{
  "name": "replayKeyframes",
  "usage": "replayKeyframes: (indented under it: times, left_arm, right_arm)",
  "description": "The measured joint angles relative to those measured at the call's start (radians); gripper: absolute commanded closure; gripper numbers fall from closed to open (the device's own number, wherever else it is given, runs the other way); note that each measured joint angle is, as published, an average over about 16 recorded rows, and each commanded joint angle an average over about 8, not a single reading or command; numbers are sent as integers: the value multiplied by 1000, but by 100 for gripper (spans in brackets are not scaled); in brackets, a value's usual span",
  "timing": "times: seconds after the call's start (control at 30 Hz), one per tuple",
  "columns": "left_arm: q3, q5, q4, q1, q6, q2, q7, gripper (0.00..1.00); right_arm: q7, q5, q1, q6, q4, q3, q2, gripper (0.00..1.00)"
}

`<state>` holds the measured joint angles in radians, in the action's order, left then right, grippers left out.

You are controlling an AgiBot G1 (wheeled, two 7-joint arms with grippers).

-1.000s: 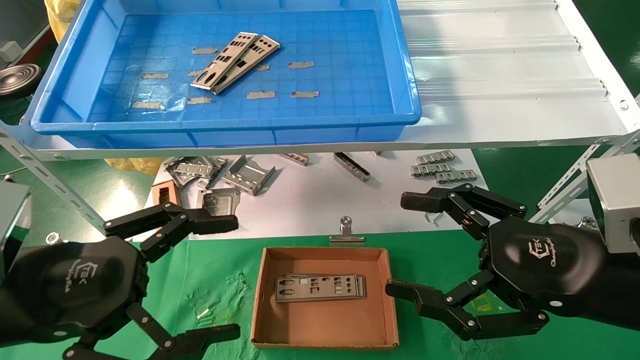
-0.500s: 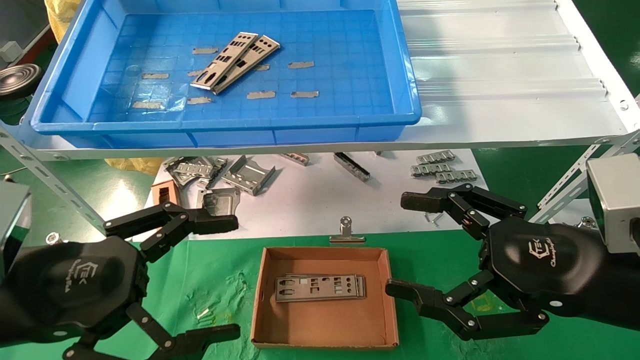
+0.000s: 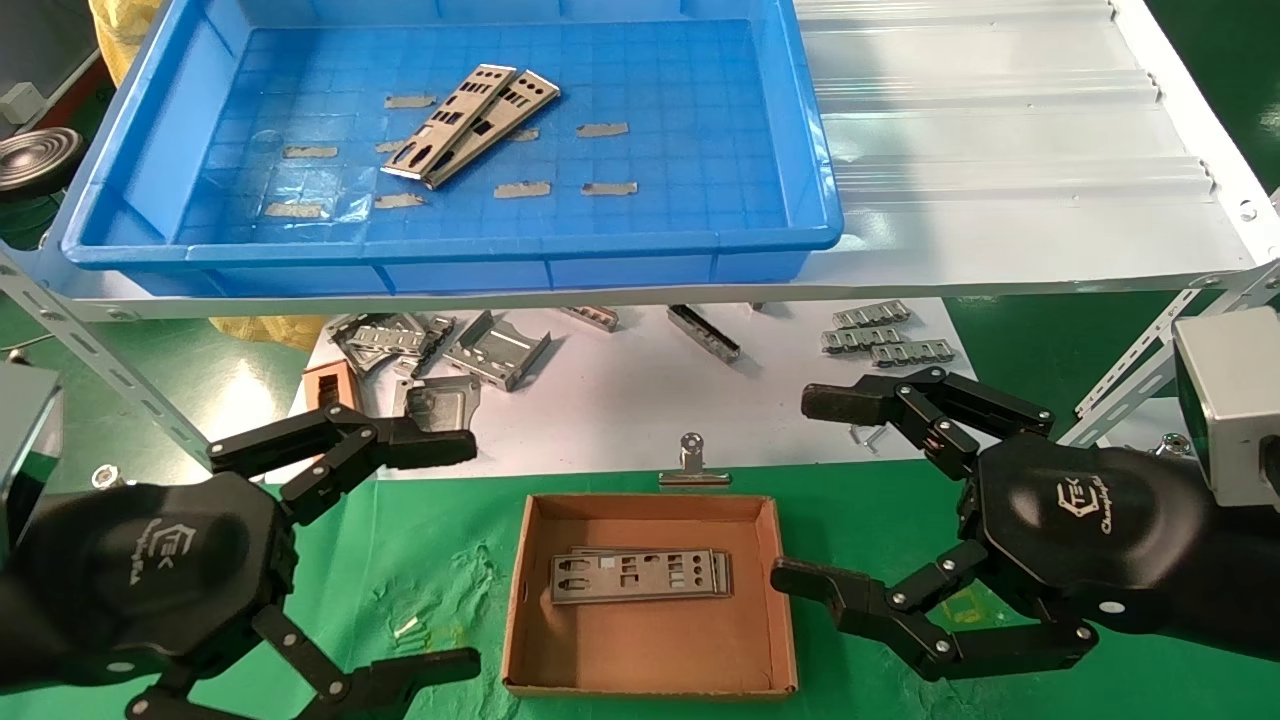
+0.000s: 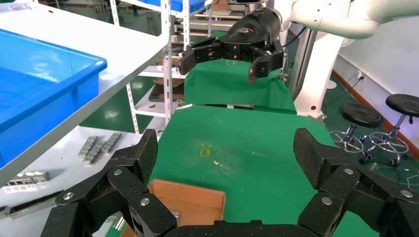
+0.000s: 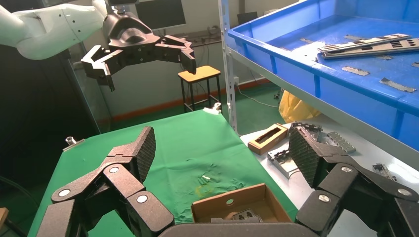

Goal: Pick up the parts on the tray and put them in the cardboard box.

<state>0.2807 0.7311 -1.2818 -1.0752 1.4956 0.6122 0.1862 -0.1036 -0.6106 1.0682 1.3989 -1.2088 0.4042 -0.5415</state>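
Green mat lower frame holds the cardboard box (image 3: 650, 595) with stacked parts (image 3: 640, 573), count unclear; 2 more parts (image 3: 470, 123) lie upper left in the tray (image 3: 800, 150). Left gripper (image 3: 440, 555) and right gripper (image 3: 810, 490) flank the box, spread, empty, bodies cropped

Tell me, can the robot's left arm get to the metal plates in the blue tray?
Probably yes. The left gripper is open and holds nothing, and the two plates lie uncovered in the open-topped tray. It must rise over the near rim first.
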Motion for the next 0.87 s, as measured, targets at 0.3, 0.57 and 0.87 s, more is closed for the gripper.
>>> replayKeyframes:
  times: [0.3,0.57,0.87]
  left_arm:
    - [0,0,0,0,0,0,0,0]
    - [0,0,0,0,0,0,0,0]
    - [0,0,0,0,0,0,0,0]
  right_arm:
    - [0,0,0,0,0,0,0,0]
    - [0,0,0,0,0,0,0,0]
    - [0,0,0,0,0,0,0,0]
